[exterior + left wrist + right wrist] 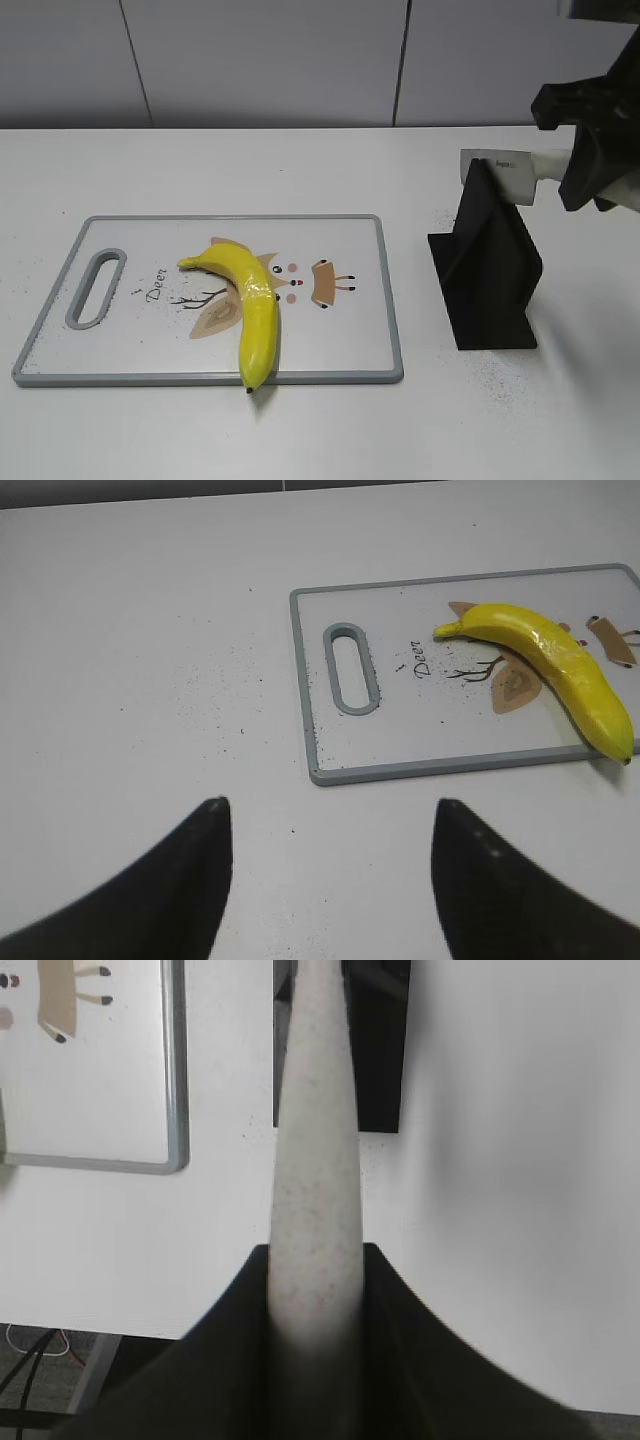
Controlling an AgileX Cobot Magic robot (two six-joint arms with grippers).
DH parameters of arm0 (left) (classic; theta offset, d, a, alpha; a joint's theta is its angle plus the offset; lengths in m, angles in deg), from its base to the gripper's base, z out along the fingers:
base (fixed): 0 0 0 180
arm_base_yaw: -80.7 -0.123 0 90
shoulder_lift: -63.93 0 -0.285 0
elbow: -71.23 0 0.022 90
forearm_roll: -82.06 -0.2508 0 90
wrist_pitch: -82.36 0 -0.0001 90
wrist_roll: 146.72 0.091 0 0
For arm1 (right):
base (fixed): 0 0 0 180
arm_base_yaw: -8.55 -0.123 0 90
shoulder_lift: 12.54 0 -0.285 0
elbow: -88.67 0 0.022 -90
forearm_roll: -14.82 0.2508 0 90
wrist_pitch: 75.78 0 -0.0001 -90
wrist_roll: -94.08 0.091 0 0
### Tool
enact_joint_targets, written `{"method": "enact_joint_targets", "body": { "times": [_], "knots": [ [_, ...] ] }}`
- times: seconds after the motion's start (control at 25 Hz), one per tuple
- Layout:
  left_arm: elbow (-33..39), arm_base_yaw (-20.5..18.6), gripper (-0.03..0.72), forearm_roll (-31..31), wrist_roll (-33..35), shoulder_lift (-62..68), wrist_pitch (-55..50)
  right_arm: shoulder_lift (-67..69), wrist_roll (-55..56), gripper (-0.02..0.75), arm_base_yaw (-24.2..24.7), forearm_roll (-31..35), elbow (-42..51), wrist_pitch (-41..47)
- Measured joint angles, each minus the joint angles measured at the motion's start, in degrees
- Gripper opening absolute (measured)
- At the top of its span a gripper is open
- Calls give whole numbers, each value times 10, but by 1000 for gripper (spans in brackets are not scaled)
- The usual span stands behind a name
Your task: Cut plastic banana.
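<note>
A yellow plastic banana [252, 300] lies on the white cutting board [120, 345], its lower tip over the board's front edge. It also shows in the left wrist view [560, 670]. A white knife [505, 170] sits in a black stand [490, 270] at the right. My right gripper [580, 170] is shut on the knife's pale handle [315, 1160]. My left gripper [328, 815] is open and empty, above bare table left of the board [320, 680]. The left arm is out of the exterior view.
The board has a grey rim, a handle slot [95, 288] at its left end and a deer drawing. Its corner shows in the right wrist view [170, 1110]. A grey panelled wall [270, 60] runs behind the white table. The table's front edge shows below the right gripper.
</note>
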Motion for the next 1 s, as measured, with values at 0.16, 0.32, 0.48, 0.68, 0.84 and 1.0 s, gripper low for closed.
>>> {"method": "enact_joint_targets", "body": {
  "times": [0.16,0.32,0.48,0.68,0.84,1.0],
  "knots": [
    [0,0,593,0,1,0,0,0,1,167,0,-9,-27,3],
    [0,0,593,0,1,0,0,0,1,167,0,-14,-51,3],
    [0,0,593,0,0,0,0,0,1,167,0,-20,-71,6],
    [-2,0,593,0,15,0,1,0,-41,167,0,-20,-108,12],
    [-25,0,593,6,29,13,36,0,-165,167,0,38,-126,2],
    [-38,0,593,54,70,77,76,2,-348,167,0,113,-128,-3]
  ]
}}
